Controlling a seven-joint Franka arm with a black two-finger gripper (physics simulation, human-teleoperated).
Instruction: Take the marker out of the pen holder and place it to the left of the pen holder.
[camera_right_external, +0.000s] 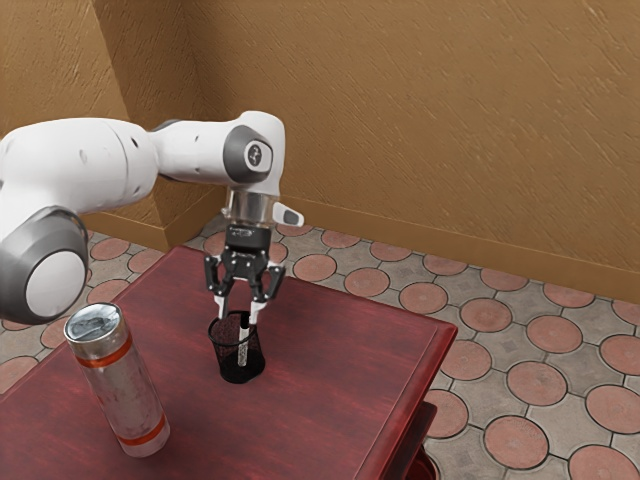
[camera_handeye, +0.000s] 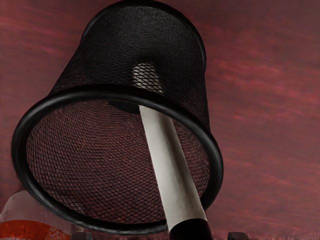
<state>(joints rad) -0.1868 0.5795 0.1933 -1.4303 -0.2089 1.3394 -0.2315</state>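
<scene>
Over the table (camera_right_external: 340, 390), inward from its far edge and well in from the corner at the exterior view's right, the gripper (camera_right_external: 238, 312) is pointing down at the mouth of the pen holder (camera_right_external: 240, 368). State: released; the fingers are standing apart, gripping nothing, with the marker's black end lying between them. Marker (camera_handeye: 170, 165): sitting inside the holder, its lower part showing through the mesh, its black end rising past the rim toward the gripper. The holder is standing upright on the tabletop; the bottle (camera_right_external: 125, 395) is standing nearer the table edge at the exterior view's bottom.

Progress: the approach is looking nearly complete, by my estimate. Remaining: closing on the marker, lifting it clear of the rim, carrying it to the holder's left, laying it down, releasing. Risk noted: the marker is appearing off-centre between the fingers, so closing may be nudging the light holder.
</scene>
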